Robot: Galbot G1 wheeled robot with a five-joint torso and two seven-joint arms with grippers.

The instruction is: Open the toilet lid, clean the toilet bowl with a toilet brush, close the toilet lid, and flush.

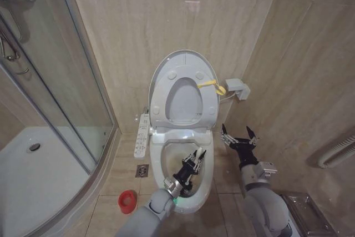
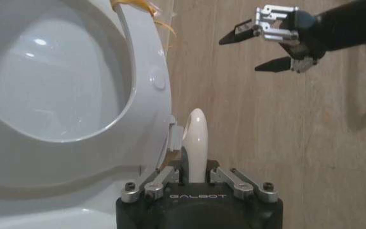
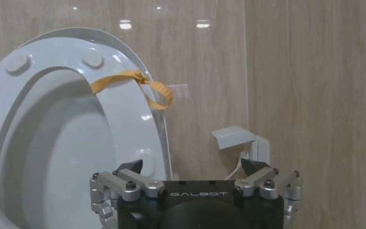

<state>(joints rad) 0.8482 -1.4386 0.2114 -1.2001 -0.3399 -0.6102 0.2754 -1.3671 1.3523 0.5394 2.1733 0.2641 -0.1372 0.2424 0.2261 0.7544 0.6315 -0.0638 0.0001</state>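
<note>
The toilet lid (image 1: 183, 58) stands raised against the wall, with the ring seat (image 1: 160, 99) folded up against it and a yellow strap (image 1: 211, 85) looped through the seat. Below them the toilet bowl (image 1: 162, 156) lies uncovered. My left gripper (image 1: 193, 160) hangs over the bowl's right half, shut on the toilet brush's white handle (image 2: 196, 138); the bristle head is hidden. My right gripper (image 1: 237, 135) is open and holds nothing, to the right of the bowl near the side wall. The left wrist view shows the right gripper (image 2: 241, 55) beyond the handle.
A red cup holder (image 1: 128, 201) sits on the floor left of the bowl, near a floor drain (image 1: 142, 170). A control panel (image 1: 142, 135) hangs at the toilet's left side. The glass shower screen (image 1: 61, 87) closes off the left. A wall box (image 1: 237, 88) sits right of the lid.
</note>
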